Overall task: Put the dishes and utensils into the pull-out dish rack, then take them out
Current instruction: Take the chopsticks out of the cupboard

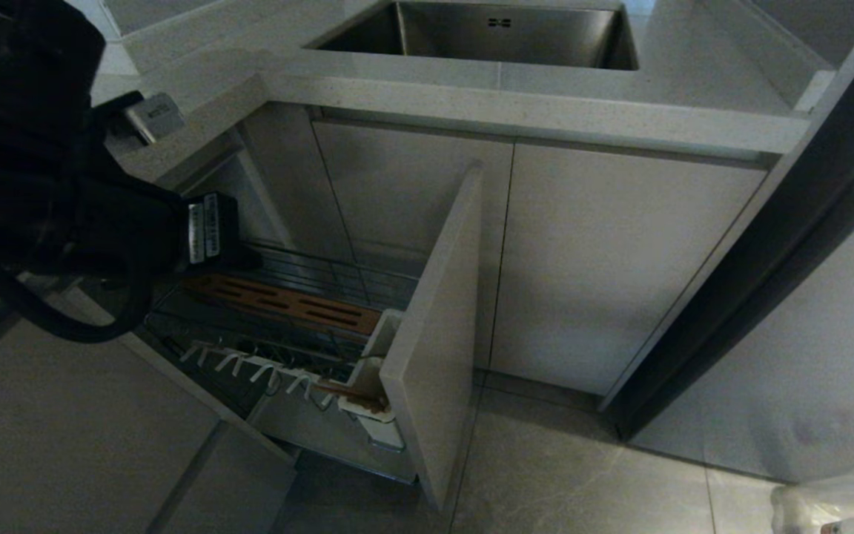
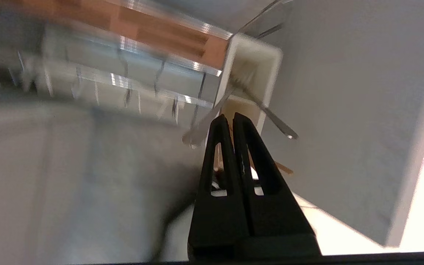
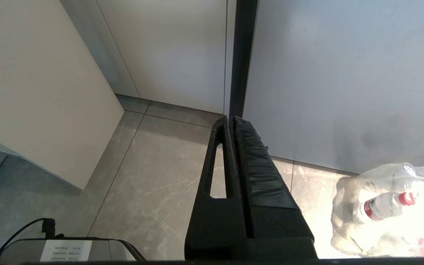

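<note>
While the pull-out dish rack (image 1: 286, 326) stands drawn out from under the bench (image 1: 545, 111), we note chopsticks (image 1: 349, 391) and a fork (image 2: 267, 112) standing in its white utensil cup (image 2: 252, 66) beside the door front (image 1: 434, 326). Our left tool (image 2: 233, 118) hangs clenched and empty near the cup. Our right tool (image 3: 231, 121) is clenched over the floor (image 3: 153, 176).

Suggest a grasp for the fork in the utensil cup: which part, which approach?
Grip the fork by the bare handle end that leans out past the white utensil cup's rim, probably coming from above, on the cup's open side. The tines end sits inside the cup and a second metal utensil crosses close by, so pinch across the thin handle. The left claw is shut now.
</note>
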Controlling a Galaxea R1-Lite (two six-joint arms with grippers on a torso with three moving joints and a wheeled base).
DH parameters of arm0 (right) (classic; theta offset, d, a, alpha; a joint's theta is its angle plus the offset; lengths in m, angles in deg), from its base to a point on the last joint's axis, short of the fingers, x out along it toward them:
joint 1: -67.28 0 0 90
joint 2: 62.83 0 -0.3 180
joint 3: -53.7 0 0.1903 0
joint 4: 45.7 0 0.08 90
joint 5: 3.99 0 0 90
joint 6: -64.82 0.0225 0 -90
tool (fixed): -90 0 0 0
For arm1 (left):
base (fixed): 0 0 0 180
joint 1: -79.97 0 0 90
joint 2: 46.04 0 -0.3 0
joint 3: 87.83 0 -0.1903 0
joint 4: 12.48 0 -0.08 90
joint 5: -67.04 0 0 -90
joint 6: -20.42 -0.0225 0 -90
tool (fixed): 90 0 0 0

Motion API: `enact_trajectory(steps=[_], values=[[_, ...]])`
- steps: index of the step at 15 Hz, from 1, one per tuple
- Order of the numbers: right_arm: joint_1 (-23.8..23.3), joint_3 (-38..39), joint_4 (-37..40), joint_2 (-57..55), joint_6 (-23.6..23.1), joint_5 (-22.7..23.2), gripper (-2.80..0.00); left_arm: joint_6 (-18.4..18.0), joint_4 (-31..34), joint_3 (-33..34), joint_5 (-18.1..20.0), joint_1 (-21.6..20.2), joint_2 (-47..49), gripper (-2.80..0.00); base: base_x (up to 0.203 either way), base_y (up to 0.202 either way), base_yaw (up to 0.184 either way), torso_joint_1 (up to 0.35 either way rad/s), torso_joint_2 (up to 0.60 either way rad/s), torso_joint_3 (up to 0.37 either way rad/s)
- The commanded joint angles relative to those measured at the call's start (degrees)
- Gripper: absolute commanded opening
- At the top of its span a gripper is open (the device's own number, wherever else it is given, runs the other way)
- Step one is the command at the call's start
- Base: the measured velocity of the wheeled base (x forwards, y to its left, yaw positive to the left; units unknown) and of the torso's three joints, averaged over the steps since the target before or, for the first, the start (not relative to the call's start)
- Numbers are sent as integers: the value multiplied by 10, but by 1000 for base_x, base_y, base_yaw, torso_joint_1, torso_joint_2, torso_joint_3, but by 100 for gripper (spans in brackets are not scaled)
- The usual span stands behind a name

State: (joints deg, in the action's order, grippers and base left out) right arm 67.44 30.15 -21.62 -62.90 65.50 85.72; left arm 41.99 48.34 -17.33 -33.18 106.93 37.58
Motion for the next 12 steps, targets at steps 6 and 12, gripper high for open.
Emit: enact_trajectory(steps=[6,12], values=[[0,0,0,0,0,0,-280,199,53,8,-14,13,79,-280,0,0,0,0,0,0],[0,0,0,0,0,0,-280,207,85,-9,67,1,156,0,0,0,0,0,0,0]])
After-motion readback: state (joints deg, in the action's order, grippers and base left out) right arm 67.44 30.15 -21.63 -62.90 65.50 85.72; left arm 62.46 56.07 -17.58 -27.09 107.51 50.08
